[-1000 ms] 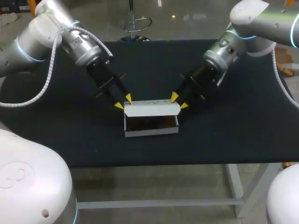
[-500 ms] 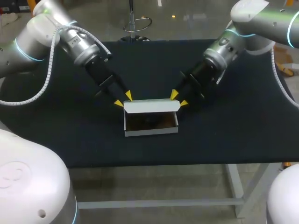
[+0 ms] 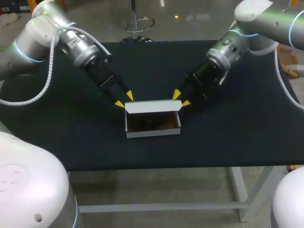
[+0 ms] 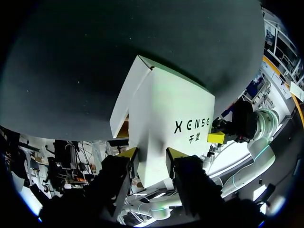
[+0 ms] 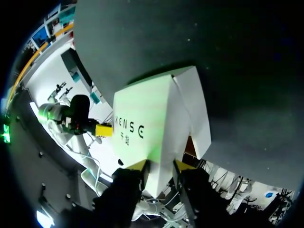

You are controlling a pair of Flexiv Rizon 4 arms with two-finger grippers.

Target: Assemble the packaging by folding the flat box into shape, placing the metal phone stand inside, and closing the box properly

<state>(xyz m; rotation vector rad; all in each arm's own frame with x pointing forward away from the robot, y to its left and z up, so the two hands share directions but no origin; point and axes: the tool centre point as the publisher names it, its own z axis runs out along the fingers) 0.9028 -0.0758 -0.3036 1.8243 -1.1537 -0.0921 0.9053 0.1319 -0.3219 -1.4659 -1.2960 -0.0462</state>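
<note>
The box is white card, smooth and matt outside, with a dull brown inside. The surface has a dark, cloth-like cover, matt and flecked with pale lint. The left end effector and right end effector are matt black with bright yellow, plastic-looking ends. The left arm and right arm have glossy white shells and silvery metal wrists.
</note>
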